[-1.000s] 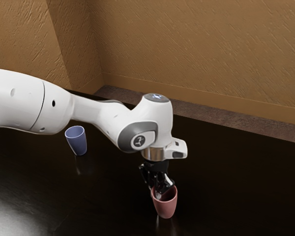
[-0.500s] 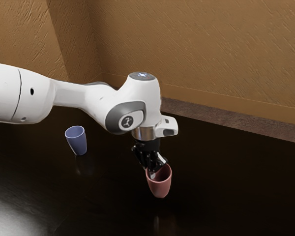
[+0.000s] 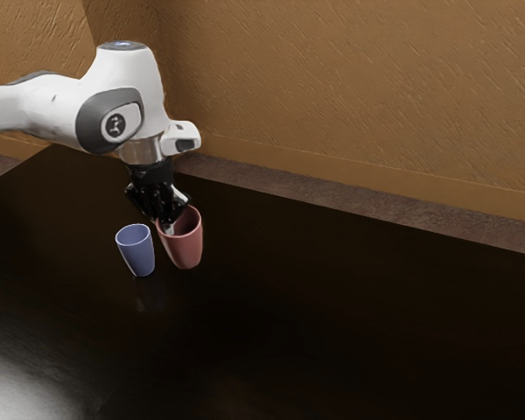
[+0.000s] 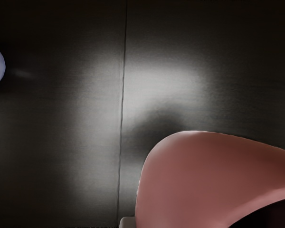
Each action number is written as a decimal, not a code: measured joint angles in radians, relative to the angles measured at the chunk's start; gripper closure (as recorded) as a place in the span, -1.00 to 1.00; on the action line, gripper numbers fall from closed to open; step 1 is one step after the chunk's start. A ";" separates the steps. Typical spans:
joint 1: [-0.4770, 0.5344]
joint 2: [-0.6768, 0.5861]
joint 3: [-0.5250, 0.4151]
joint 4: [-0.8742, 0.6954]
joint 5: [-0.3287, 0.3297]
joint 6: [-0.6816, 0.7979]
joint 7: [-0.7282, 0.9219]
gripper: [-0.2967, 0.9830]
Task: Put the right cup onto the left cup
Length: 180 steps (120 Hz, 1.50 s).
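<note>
Two cups, exterior view: the pink cup (image 3: 187, 250) hangs close beside the blue cup (image 3: 138, 255), apparently clear of the dark counter (image 3: 332, 332).
Gripper (image 3: 166, 225): clamped on the pink cup's wall at the rim, one finger reaching inside the mouth.
Blue cup: stands mouth up on the counter, toward the exterior view's left, nothing stacked on it.
Weight: probably light, within reach of a single pinch.
Walls: round and undented under the grip, likely stiff; a moderate squeeze should serve.
Surface: smooth with a low sheen, perhaps slippery; held off-center, the pink cup could swing or twist if bumped.
Best hold: the rim, leaving the base free to enter the blue cup's mouth.
Pink cup, wrist view: curved wall and dark opening sit close under the hand, a pale fingertip (image 4: 128, 222) beside the wall.
Shadow: a soft patch on the counter near the pink cup hints at air beneath.
Blue cup, wrist view: partly visible, apart from the pink cup.
Fragility: material cannot be told; a gentle lowering would spare both rims.
</note>
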 joint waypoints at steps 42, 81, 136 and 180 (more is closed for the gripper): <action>0.091 0.038 0.194 0.045 -0.013 -0.033 0.215 0.69; 0.138 0.199 0.230 0.229 -0.045 -0.041 0.383 0.69; 0.163 0.364 0.258 0.387 -0.109 -0.094 0.520 0.69; 0.183 0.470 0.258 0.481 -0.145 -0.110 0.579 0.69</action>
